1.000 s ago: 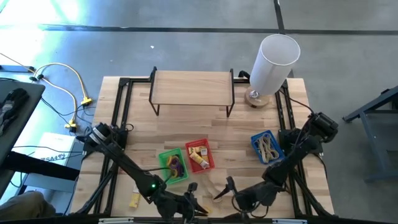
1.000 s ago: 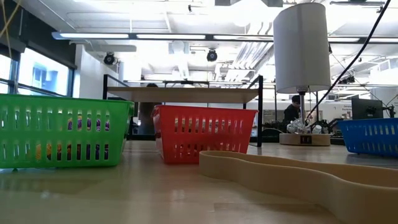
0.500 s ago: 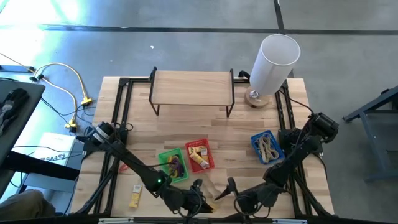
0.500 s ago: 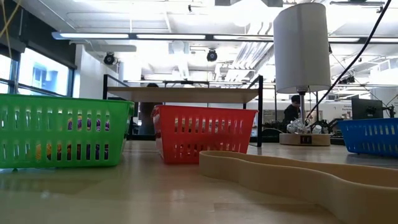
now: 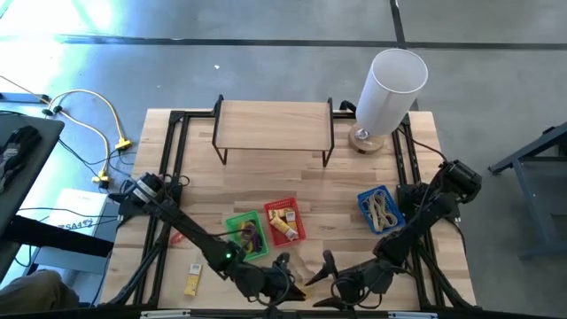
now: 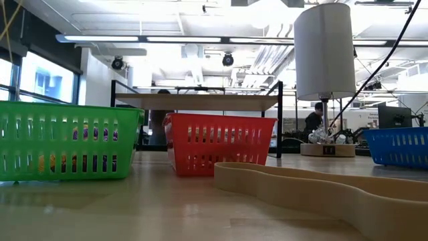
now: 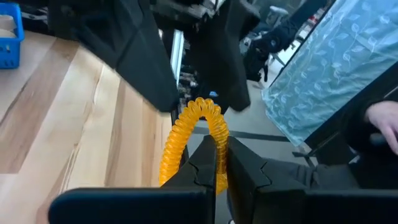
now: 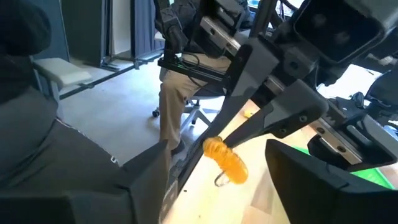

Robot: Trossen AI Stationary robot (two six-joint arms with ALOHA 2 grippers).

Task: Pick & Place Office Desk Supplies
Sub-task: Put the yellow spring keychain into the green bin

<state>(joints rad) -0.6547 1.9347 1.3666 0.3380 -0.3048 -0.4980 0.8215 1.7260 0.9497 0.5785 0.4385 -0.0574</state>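
Grey concrete floor surrounded my wooden desk (image 5: 266, 177), and yellow cables (image 5: 97, 124) trailed over that floor off its left side. On the desk's near-left part lay a small yellow-white packet (image 5: 192, 281). My left claw (image 7: 217, 163) was well above the desk's near edge, its fingers (image 7: 202, 163) pressed together on an orange coiled ring (image 7: 194, 134), which stood up out of the grip. To the right of the packet sat a green basket (image 5: 245, 236) with purple and yellow pieces inside, and a red basket (image 5: 285, 221) stood just beside it, holding yellow-white packets. Behind both, at the far side of the desk, stood a small wooden shelf on black legs (image 5: 274, 124). My right claw (image 8: 211, 165) faced the left one at the near edge, jaws apart, with the orange ring between them and no contact that I could make out. Close to the low camera a tan rubber band (image 6: 314, 191) lay flat on the wood. Further right, a blue basket (image 5: 380, 208) held tan rubber-band loops. At the far-right corner a tall white cylinder (image 5: 390, 89) stood on a round base. Beyond the desk, a person sat in an office chair (image 8: 186, 74).
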